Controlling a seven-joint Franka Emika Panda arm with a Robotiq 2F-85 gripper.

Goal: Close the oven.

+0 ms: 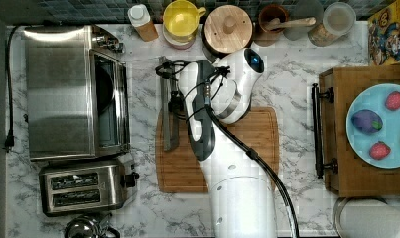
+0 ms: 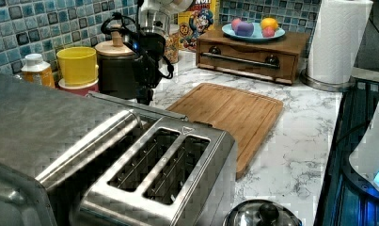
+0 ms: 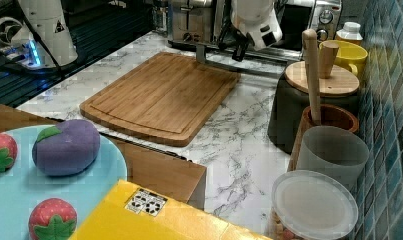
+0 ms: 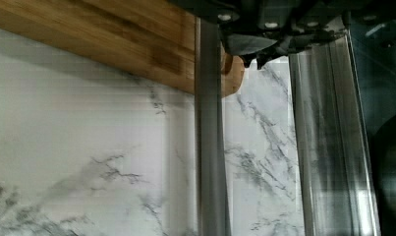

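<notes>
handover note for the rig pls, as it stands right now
Gripper: over the door handle; finger state unclear.
Oven: on the top view's left, beside the toaster. Its glass door is folded down flat toward the cutting board, so the interior is open.
Done: arm is positioned at the handle.
Left: lift the door up and push it shut.

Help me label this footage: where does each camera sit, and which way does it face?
Top view: overhead, looking straight down on the oven, its door handle and the cutting board; the white arm crosses the middle.
Left view: above the toaster, facing across the board toward the paper towel roll; the dark wrist shows.
Right view: by the blue plate, facing back toward the oven; the wrist shows.
Wrist view: looks down the pincer at the handle over marble.
All four views share the door handle.
</notes>
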